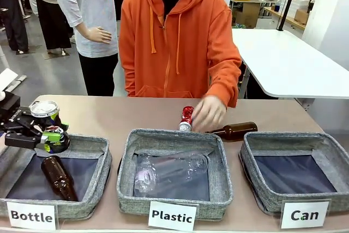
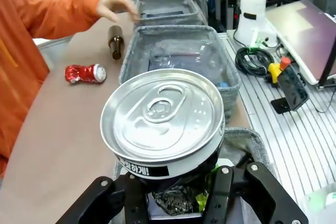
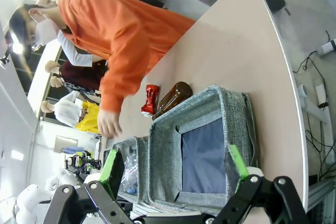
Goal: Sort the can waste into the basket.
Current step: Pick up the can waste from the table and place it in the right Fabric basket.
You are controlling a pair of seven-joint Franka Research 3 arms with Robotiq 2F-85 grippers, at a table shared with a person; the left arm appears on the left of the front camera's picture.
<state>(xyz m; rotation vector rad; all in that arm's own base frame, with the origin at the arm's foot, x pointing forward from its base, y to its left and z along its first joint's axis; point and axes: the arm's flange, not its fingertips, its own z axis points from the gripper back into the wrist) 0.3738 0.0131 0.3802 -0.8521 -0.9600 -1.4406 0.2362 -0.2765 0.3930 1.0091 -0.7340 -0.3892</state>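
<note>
We've got the black can (image 2: pixel 164 115) clamped in our left gripper (image 1: pixel 50 133) at the bench's (image 1: pixel 109 114) left edge; right gripper (image 3: pixel 173 163) spread apart off to the side of the Can basket (image 3: pixel 239 114).

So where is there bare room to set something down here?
The Can basket is empty, and the tabletop behind the Bottle basket is bare. It is crowded behind the Plastic basket: the person's hand, red can and brown bottle.
</note>
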